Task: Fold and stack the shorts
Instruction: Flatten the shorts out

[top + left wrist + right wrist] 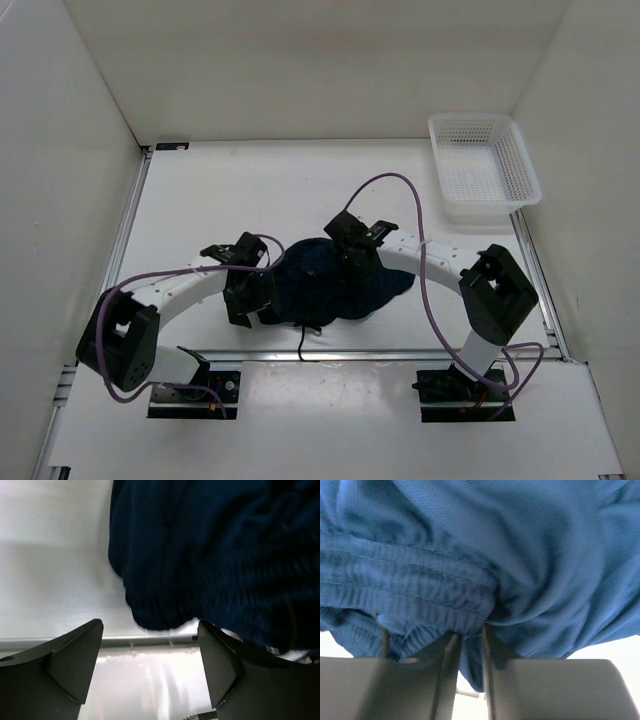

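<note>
The dark navy shorts [325, 285] lie bunched in a heap on the white table between the two arms. My left gripper [247, 300] sits at the heap's left edge. In the left wrist view it [150, 630] stands open, nothing between its fingers, and the shorts [215, 550] lie just beyond the fingertips. My right gripper [352, 248] is over the heap's upper right part. The right wrist view shows it [471, 640] shut on a fold of the shorts [495, 540] next to the ribbed waistband [405, 590].
A white mesh basket [484, 168] stands at the back right corner. A metal rail [400, 352] runs along the table's near edge, with a dark cord [302, 340] trailing from the heap across it. White walls enclose the table on three sides.
</note>
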You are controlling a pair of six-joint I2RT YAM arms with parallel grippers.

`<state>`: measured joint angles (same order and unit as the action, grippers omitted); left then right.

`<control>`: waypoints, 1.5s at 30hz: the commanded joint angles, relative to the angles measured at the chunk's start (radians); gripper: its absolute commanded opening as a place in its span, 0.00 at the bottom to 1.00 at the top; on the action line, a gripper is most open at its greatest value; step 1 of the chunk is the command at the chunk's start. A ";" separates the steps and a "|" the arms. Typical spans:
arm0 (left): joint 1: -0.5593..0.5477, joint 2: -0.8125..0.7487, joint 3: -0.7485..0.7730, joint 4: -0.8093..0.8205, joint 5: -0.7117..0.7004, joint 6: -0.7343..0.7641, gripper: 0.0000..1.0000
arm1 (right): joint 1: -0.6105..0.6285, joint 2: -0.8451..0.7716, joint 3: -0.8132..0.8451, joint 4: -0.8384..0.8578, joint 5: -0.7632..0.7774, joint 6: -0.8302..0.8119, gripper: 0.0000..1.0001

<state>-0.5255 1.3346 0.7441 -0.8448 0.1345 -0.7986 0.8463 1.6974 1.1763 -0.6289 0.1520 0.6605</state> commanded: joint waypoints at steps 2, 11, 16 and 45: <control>0.004 0.098 0.004 0.094 -0.012 -0.024 0.83 | -0.018 -0.036 0.032 0.005 0.072 0.005 0.03; 0.099 0.121 0.150 0.083 0.010 0.059 0.10 | -0.056 -0.085 0.106 -0.015 0.119 -0.064 0.00; 0.202 0.153 0.518 -0.069 -0.022 0.165 0.10 | -0.193 -0.059 0.307 -0.043 0.119 -0.163 0.00; 0.320 -0.419 0.103 -0.031 0.071 0.007 0.82 | -0.006 -0.413 -0.236 -0.017 0.128 -0.026 0.74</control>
<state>-0.2085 0.9958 0.8196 -0.9344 0.2302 -0.7368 0.8612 1.3216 0.9211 -0.6411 0.2298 0.5556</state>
